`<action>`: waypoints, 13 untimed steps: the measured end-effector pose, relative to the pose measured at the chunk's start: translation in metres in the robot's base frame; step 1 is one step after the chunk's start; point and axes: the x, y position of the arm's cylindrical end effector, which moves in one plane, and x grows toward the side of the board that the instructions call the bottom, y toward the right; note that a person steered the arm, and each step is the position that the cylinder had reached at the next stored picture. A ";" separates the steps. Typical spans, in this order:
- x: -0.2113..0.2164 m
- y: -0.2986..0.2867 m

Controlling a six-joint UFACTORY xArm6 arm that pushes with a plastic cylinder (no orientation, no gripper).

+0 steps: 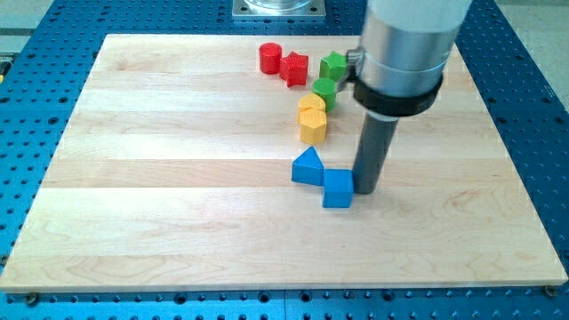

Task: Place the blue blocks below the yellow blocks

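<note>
A blue triangular block [308,166] and a blue cube [338,188] lie touching near the board's middle, the cube to the lower right. Two yellow blocks stand just above them: one [312,104] behind, a hexagonal one [313,127] in front of it. My tip [365,189] rests on the board right against the blue cube's right side. The rod rises to a grey cylinder [404,49] at the view's top.
A red cylinder [270,58] and a red star-like block [294,68] sit near the top edge. A green block [334,65] and a green cylinder [324,90] sit right of them, next to the yellow blocks. The wooden board [133,178] lies on a blue perforated table [533,107].
</note>
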 end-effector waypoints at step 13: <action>0.054 -0.124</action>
